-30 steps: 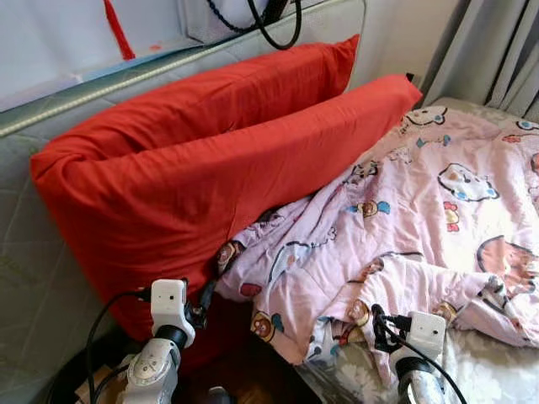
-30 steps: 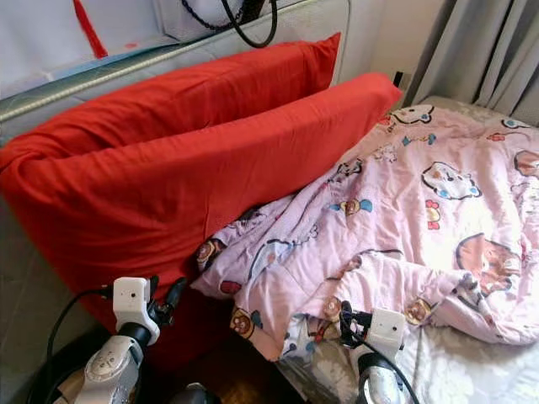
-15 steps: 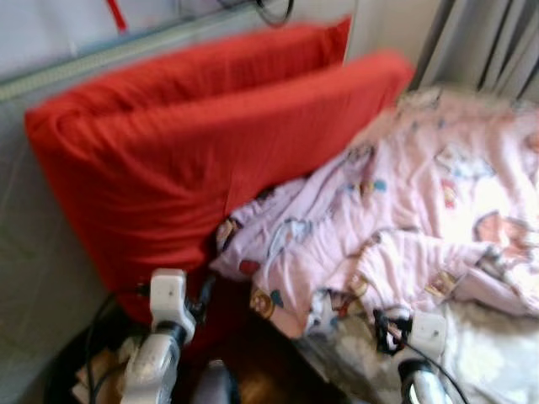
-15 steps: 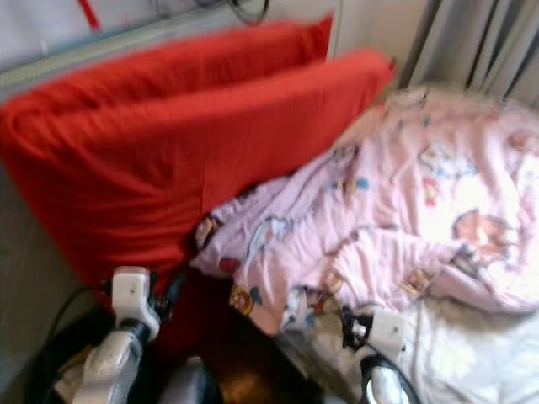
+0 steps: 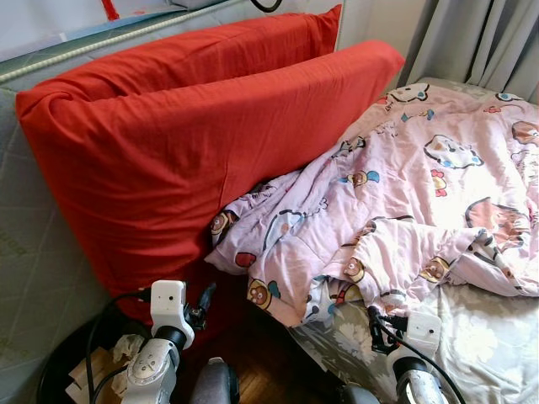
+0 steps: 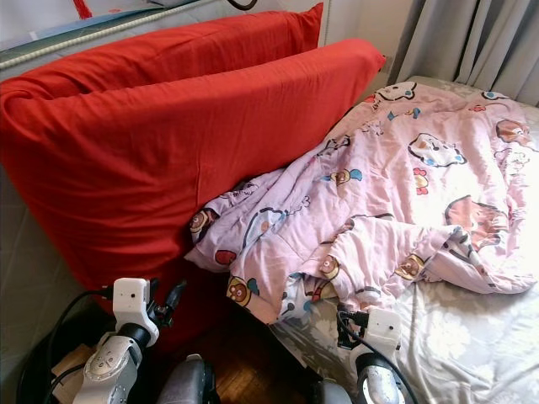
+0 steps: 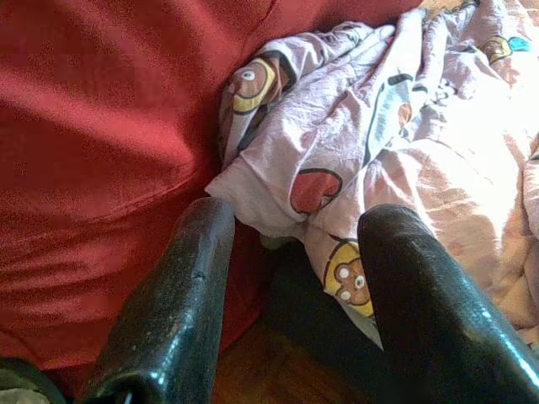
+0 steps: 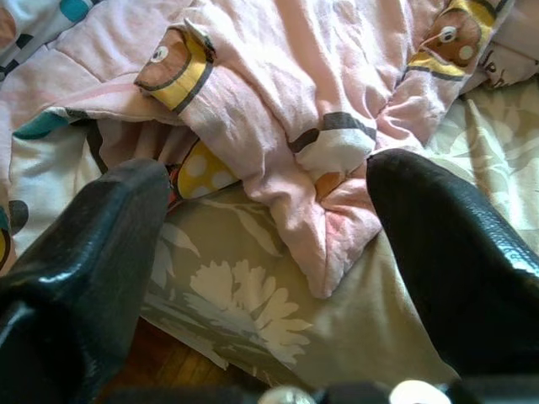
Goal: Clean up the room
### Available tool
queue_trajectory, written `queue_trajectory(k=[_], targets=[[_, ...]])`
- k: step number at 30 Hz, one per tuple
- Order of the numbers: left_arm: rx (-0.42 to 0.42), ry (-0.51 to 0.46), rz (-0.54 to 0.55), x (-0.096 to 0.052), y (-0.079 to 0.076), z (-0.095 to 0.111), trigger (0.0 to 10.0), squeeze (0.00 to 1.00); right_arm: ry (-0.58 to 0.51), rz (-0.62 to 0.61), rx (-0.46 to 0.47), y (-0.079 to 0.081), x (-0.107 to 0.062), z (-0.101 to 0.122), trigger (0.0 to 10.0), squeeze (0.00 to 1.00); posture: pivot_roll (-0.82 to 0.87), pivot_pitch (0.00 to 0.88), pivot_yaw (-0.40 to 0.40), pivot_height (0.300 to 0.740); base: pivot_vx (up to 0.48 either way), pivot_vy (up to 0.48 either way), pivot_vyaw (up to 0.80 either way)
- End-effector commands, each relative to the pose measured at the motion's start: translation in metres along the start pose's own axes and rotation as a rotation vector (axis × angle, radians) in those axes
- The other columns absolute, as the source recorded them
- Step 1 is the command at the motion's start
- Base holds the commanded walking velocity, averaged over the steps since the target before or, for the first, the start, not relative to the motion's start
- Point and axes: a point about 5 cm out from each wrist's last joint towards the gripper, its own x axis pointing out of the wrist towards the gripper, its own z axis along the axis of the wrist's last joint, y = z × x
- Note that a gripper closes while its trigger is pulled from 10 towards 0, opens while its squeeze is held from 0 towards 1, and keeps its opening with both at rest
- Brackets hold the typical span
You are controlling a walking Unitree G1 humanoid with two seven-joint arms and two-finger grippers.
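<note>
While floorboards [image 8: 160, 362] seemingly show beneath, pink quilt [image 5: 404, 194] overhangs the bed [image 5: 480, 345]

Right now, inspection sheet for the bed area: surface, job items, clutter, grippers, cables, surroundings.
Surface: bed with floral sheet, partly bare at the near edge.
Job items: pink quilt rumpled, a corner hanging off the bed's edge; one large folded red cushion standing on edge against the headboard.
Clutter: crumpled paper in a dark bin by the left arm.
Grippers: left gripper open, low by the quilt's hanging corner; right gripper open, over the quilt's edge on the sheet.
Cables: black leads at both wrists; a black loop on the wall.
Surroundings: grey curtain, wood floor.
</note>
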Motion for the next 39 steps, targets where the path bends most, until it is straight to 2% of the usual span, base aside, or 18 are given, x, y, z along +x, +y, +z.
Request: queue_trajectory(k=[1,24,39], targets=[[0.001,0.013,-0.009,0.001,-0.001,-0.001,10.0,0.0,0.019,0.001,0.005,0.0,-0.002,-0.004,10.0,0.0,0.03,0.084,0.01,0.641,0.251,0.0,0.0],[0.003,0.019,-0.013,0.001,-0.002,-0.002,10.0,0.0,0.026,-0.015,0.001,-0.001,-0.001,-0.004,10.0,0.0,0.04,0.105,0.009,0.641,0.276,0.0,0.0],[0.004,0.023,-0.014,-0.001,-0.001,-0.004,10.0,0.0,0.057,-0.075,0.036,-0.012,-0.001,-0.007,10.0,0.0,0.04,0.11,0.009,0.641,0.307,0.0,-0.07]])
